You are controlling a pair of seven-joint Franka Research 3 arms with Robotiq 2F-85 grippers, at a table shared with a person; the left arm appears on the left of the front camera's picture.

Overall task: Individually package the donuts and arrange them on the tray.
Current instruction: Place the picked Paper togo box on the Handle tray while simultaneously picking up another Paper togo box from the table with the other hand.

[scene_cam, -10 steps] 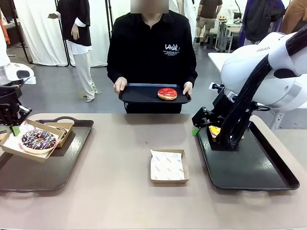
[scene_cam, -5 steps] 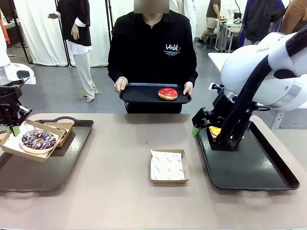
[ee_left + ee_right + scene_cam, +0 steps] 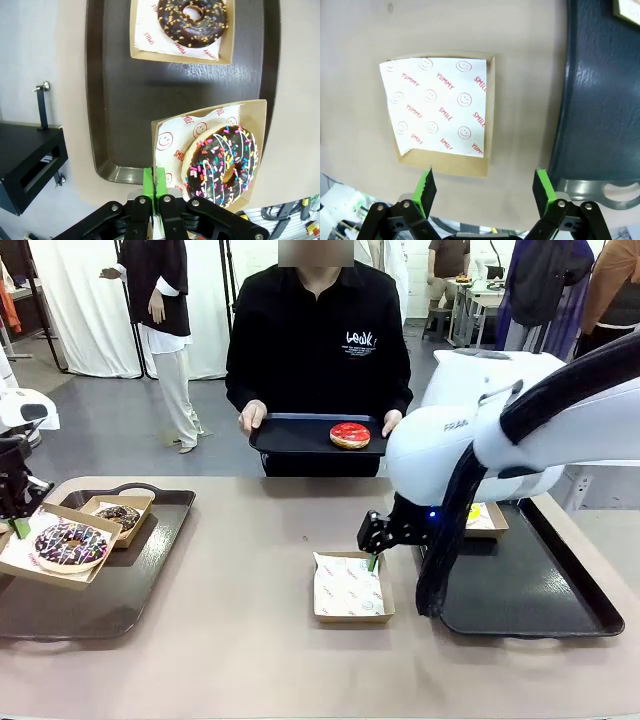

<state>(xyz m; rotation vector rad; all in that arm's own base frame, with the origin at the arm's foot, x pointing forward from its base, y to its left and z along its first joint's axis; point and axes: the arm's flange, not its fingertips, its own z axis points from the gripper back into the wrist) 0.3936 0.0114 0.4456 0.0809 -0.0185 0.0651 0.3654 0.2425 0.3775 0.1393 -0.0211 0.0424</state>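
Across the table in the front view, the person holds a small black tray (image 3: 290, 435) with the red donut (image 3: 349, 435) on it, so that one isn't packaged yet; over on the robot's left, the left tray (image 3: 150, 570) carries one box, with the chocolate donut (image 3: 118, 515), and the left gripper holds up another with the purple sprinkled donut (image 3: 68, 543); an empty lined box (image 3: 351, 588) sits on the bare table in the middle, and I'd guess it's waiting for the red one; the yellow donut (image 3: 473, 512) peeks out boxed on the right tray (image 3: 540, 610) behind the right arm; the right gripper (image 3: 373, 562) hangs just over the empty box's far edge.

Left wrist view next: the left gripper (image 3: 154, 181) has its green pads pinched tight together on the edge of the purple donut's box (image 3: 165, 150), which hangs partly over the tray's edge, so it looks like that box isn't set down yet; the chocolate one sits in its box further up the tray.

Right wrist view: the right gripper's fingers (image 3: 426, 186) are spread wide with nothing between them, hovering above the empty box and its smiley paper.

So by my count three of four are boxed; the red one is left, plus final arranging.
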